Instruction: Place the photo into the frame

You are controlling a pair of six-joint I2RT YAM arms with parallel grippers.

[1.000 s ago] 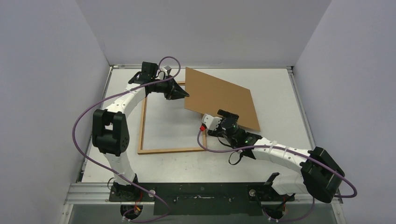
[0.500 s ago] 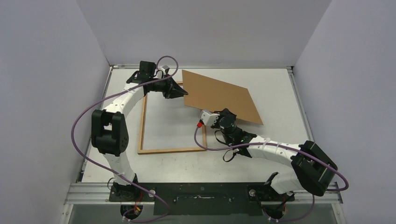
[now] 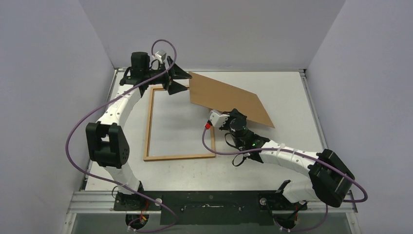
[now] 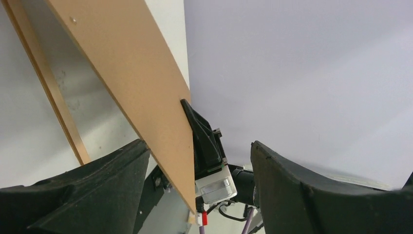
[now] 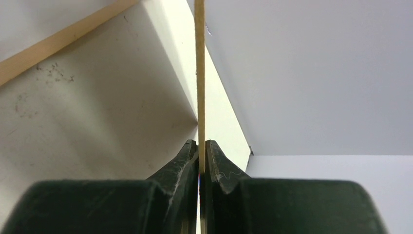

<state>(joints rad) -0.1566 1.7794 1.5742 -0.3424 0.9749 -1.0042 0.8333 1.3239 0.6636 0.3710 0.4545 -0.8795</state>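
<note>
- Frame: orange-brown wood, lying flat on table, left of centre.
- Backing panel: tilted, off the frame; near edge pinched between pressed jaws of right gripper.
- Left gripper: jaws spread, empty, beside panel's far-left corner.
- Photo: not distinguishable; white inside frame may be its back or bare table.
- Progress: insertion unconfirmed.

Soft, even, bright light casts faint shadows; the right pincer looks slightly blurred up close.
</note>
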